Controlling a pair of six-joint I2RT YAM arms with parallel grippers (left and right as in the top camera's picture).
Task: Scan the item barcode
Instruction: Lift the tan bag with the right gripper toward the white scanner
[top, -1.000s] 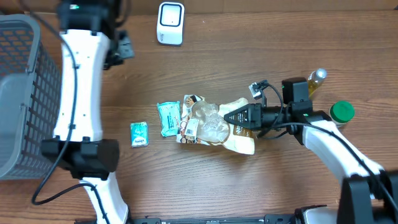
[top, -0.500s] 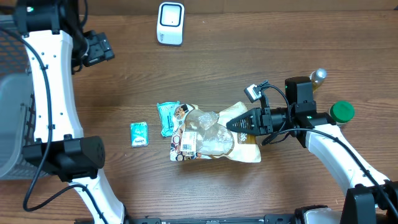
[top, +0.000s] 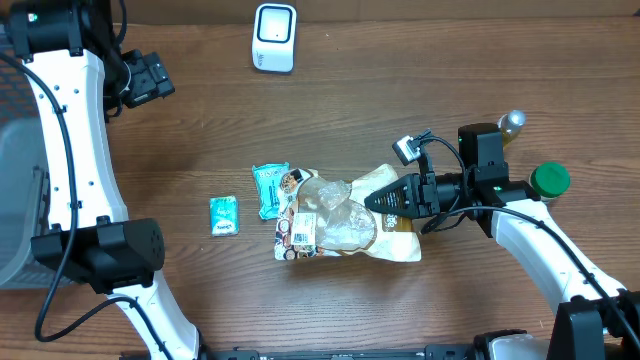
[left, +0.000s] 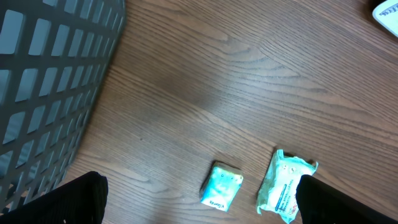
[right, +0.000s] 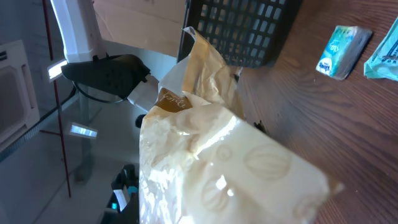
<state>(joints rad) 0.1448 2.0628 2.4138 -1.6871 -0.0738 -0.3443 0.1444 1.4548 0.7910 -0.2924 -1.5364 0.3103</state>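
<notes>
- Wide apart and empty is how the jaws of your left gripper (top: 148, 80) stand. It hangs over the far left of the table, beside the dark grey mesh basket (top: 14, 190). Its wrist view shows one finger at each lower corner and nothing between them.
- Your right gripper (top: 374, 199) has its jaws drawn narrow on the right end of the cream and clear crinkly plastic snack bag (top: 340, 222). The bag is near the middle of the brown wooden table (top: 450, 90).
- The right wrist view is filled by the bag's glossy cream film, so the fingers themselves are hidden there.
- A white label (top: 298, 231) at the bag's left end faces up and looks like the barcode.
- The small white scanner (top: 274, 38) stands at the far edge, well apart from the bag.
- Clear of the raised bag, a soft teal wipe pack (top: 269, 190) lies on the table, and a small teal packet (top: 224, 215) lies near it.
- Expect the bag to be light, soft and slippery. The film will likely crumple and sag, and the label may fold away from the scanner.
- Its contents look brittle, so squeeze gently.
- The best hold, by my judgement, is the flat cream end away from the label, where you have it now.
</notes>
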